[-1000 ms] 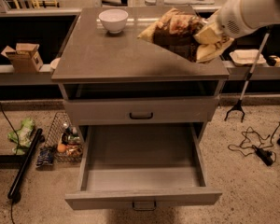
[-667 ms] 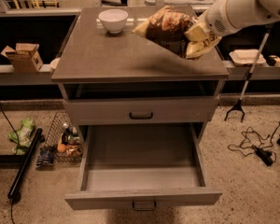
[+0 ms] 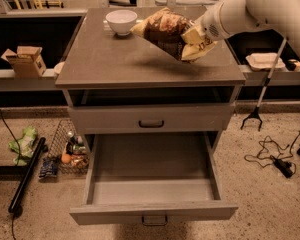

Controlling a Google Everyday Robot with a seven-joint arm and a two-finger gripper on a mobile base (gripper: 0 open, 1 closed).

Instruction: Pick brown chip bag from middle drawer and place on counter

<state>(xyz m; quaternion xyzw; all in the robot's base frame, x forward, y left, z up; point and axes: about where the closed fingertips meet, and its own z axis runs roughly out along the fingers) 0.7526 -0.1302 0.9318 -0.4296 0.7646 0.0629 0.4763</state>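
The brown chip bag (image 3: 165, 33) hangs tilted in the air just above the counter (image 3: 115, 59), over its back right part. My gripper (image 3: 197, 40) is starting to open at the bag's right, tan-yellow end, with the white arm reaching in from the upper right. The bag's left end points toward the white bowl (image 3: 121, 21). The middle drawer (image 3: 152, 189) stands pulled out below, its grey floor bare. The drawer front above it (image 3: 151, 119) is closed.
A white bowl stands at the counter's back left. A wire basket (image 3: 70, 151) with small items and a green wrapper (image 3: 22, 144) lie on the floor at left. A cardboard box (image 3: 26, 60) sits on the left ledge. A white tray (image 3: 265, 60) sits on the right ledge; cables lie on the floor at right.
My gripper has carried the bag leftward and toward the back of the counter, closer to the white bowl. The drawer has not moved.
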